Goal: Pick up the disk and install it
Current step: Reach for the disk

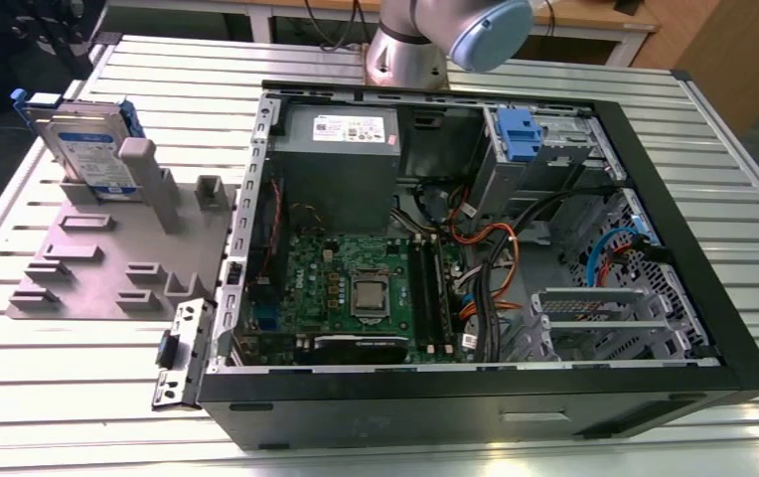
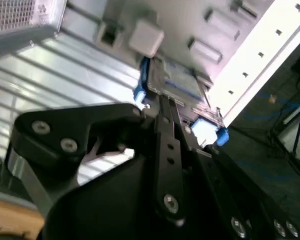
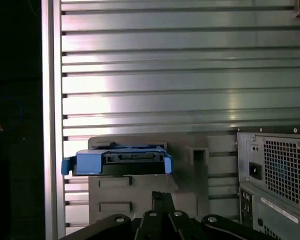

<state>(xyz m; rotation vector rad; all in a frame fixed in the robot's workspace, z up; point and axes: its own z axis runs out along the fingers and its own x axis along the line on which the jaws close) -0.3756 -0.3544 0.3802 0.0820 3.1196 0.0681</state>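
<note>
The disk stands on edge in a slot at the far corner of the fixture, toward the exterior view's left; a grey post rises just beside it; the fixture lies on the table near its edge, with the open case alongside. In the first wrist view the gripper points toward the disk, apart from it, with its jaws drawn together and holding nothing.

The risks, as I judge them: with the jaws together, an approach would strike the disk's upper edge rather than straddle it, jolting it in the slot; the post leaves little room on that side, so a jaw could catch it; the blue bracket is plastic and may flex or slip if pinched alone; a skewed grip would bind the disk against the slot's walls; inside the case, loose cables could snag the disk.
</note>
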